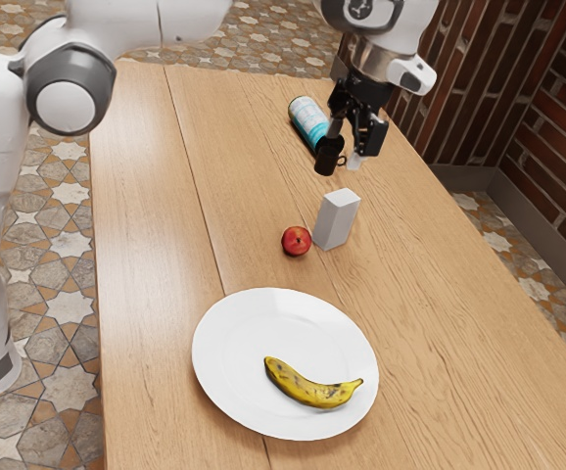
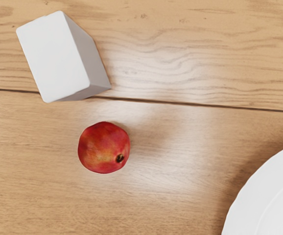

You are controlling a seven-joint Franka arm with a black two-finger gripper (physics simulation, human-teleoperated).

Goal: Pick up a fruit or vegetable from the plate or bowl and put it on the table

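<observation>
The banana (image 1: 310, 389) lies on the plate (image 1: 224, 338), well off from the open-fingered gripper (image 1: 355, 137), past the red fruit (image 2: 104, 147) and block (image 2: 56, 58); its curved long axis runs roughly crosswise to that line, so the hand should travel there, then straddle its middle. Speckled yellow peel, smooth white round plate, grained wooden table (image 1: 146, 255), sharp-edged pale block.

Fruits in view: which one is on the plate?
The yellow banana, resting on the plate; the red fruit sits on the wooden table.
</observation>
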